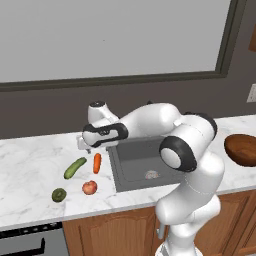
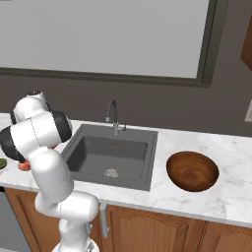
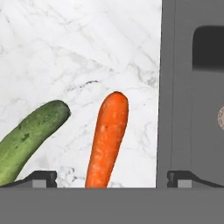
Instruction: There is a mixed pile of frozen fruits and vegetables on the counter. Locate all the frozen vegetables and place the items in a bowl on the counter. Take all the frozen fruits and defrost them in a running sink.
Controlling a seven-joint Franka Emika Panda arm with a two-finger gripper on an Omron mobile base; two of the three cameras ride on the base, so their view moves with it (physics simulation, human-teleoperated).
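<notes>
The pile lies on the white marble counter left of the sink. It holds a green cucumber, an orange carrot, a red apple and a dark green round fruit. My gripper hangs open just above the far end of the carrot and holds nothing. In the hand view the carrot runs up between the spread fingertips of the gripper, with the cucumber to its left and the sink's rim to its right. The reddish-brown bowl stands empty right of the sink.
A curved grey faucet rises behind the sink basin, which has a round metal drain. My own arm arches over the basin. A dark wall with a framed window runs behind the counter. Brown cabinets sit below.
</notes>
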